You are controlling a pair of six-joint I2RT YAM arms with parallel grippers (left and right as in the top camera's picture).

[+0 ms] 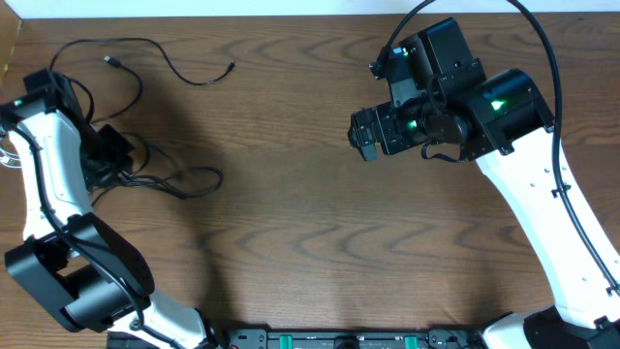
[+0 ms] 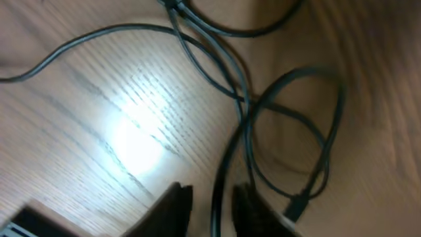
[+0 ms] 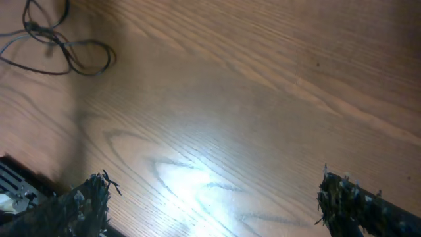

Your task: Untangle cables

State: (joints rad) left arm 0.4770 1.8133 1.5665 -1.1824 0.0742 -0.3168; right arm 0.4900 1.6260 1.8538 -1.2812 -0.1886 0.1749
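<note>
Nearest, at the bottom edge of the left wrist view: the left hand (image 2: 212, 209), fingers (image 2: 176, 209) parted a little, wider than the black cord (image 2: 220, 172) threaded up between them; released, then, not pinching, by the look of the gap. Just right of the fingers, a small end plug (image 2: 296, 209) lying on the table (image 2: 99, 112). Farther up the frame, the same cord climbing steeply, long axis near upright and leaning right, into a crossing (image 2: 242, 99) with other black strands; right of that, a wide loop (image 2: 332, 125) curling back down to the plug. At the top edge, more strands meeting, too blurred to sort.

From overhead, all this at the left of the frame, under and just right of the left wrist; beyond, in the upper left, a long black strand (image 1: 174, 66) trailing loosely toward the top middle. White cord not made out with any certainty.

Farthest off, right of centre: the right hand (image 1: 366, 136), spread fully wide, holding nothing, well apart from every cord; tangle only small in the upper left of its own view.

Left hand by far the nearer, so likely the one to grip; next pinch probably best across the cord's upright run, just ahead of the fingers, then a pull away from the crossing.
</note>
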